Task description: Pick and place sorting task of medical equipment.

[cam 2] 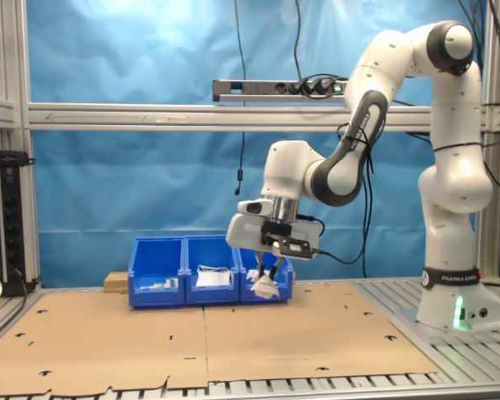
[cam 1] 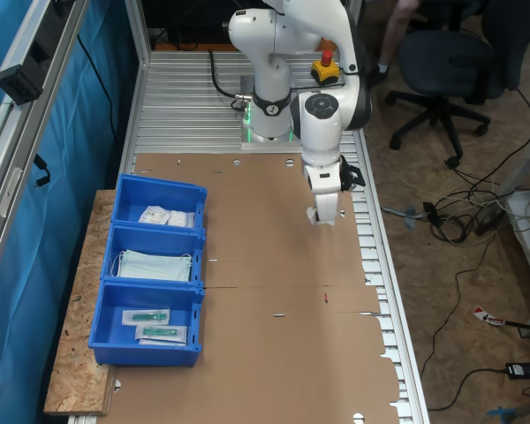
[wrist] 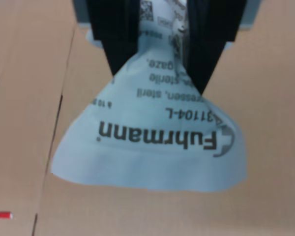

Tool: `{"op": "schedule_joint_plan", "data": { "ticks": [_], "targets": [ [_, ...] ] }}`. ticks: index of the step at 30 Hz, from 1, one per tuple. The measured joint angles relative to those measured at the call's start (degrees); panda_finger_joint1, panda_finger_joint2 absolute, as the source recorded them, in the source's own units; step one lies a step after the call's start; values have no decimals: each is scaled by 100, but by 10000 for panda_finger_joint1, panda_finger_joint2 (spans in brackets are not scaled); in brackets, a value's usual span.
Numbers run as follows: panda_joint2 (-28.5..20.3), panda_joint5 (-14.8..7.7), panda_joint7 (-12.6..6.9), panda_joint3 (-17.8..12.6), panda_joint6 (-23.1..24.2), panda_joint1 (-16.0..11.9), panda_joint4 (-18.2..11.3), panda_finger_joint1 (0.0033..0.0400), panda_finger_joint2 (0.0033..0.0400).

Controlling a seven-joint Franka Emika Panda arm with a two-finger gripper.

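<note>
Blue curtain behind aluminium frame; office chair on cable-strewn wooden floor.

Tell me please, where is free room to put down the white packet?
The hand holds the packet above bare cardboard, free between the blue bins and the grooved rail. Crowded: each bin holds items; the packets bin, nearest the robot base, keeps some room.

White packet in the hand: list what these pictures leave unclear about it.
- Wrist view: the white packet's top edge is hidden between the hand's dark fingers; fine print there is blurred.
- First exterior view: the packet is mostly hidden under the arm.
- Second exterior view: packet too small for print.
</note>
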Motion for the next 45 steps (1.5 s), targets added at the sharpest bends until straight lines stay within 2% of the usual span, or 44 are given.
{"op": "schedule_joint_plan", "data": {
  "ticks": [9,16,24,26,27,33,34,39,45],
  "targets": [
    [-1064,0,0,-274,-814,-133,-73,66,66],
    [-1700,0,0,-439,-1533,-462,-70,66,66],
    [-1975,-7,-139,-578,-2084,-1147,1,66,66],
    [-1989,-34,-202,-601,-2185,-1358,27,66,66],
    [-1991,-84,-253,-622,-2271,-1581,56,66,66],
    [-1990,-183,-408,-677,-2476,-2230,147,66,66],
    [-1990,-183,-408,-677,-2476,-2230,147,66,66],
    [-1980,-226,-485,-715,-2593,-2678,235,66,66],
    [-1904,-256,-508,-748,-2687,-3022,374,66,66]
  ]
}}
